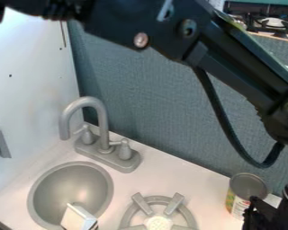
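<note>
My gripper (263, 216) is low at R edge of view — can't tell how wide, or if it's touching the upright can (249, 185) just L of it. Burner (141, 204) farther L — then sink (71, 186) w/ white boxy item (78, 217) in it.

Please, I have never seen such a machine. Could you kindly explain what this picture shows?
The black machine is a robot arm. One fixed camera looks down at a slant on a toy kitchen counter. The arm crosses the top and comes down at the right, where its pincer is by an upright can. I cannot tell whether it grips the can. To the left are a grey burner, a tap and a round sink, with a white thing, perhaps a box, at its near edge.
</note>
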`<state>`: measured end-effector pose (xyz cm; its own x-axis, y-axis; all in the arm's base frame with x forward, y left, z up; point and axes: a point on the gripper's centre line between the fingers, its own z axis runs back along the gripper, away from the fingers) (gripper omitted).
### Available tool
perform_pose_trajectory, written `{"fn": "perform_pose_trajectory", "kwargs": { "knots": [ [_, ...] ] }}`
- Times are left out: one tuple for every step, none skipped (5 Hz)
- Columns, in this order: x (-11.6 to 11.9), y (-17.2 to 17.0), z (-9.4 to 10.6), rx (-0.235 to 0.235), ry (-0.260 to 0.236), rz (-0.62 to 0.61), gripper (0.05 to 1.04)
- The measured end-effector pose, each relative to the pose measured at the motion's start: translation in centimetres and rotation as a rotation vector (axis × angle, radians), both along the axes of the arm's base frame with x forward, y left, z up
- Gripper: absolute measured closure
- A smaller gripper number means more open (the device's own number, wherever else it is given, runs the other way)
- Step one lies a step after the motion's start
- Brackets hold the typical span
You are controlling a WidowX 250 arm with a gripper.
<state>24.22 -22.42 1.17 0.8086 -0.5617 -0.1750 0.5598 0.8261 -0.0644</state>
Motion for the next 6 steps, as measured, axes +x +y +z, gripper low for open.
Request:
{"fn": "perform_pose_trajectory", "kwargs": {
  "knots": [
    [-0.4, 0.4, -1.4, 0.026, 0.028, 0.001, 0.083],
    [0.9, 0.4, -1.7, -0.007, -0.026, 0.018, 0.083],
    [2.5, 0.8, -3.4, 0.036, -0.012, 0.012, 0.083],
    [3.3, 0.4, -5.6, 0.038, 0.012, -0.016, 0.083],
    [4.7, 0.4, -7.2, 0.048, 0.036, -0.014, 0.083],
    [5.0, 0.3, -7.6, 0.049, 0.057, -0.026, 0.083]
  ]
}}
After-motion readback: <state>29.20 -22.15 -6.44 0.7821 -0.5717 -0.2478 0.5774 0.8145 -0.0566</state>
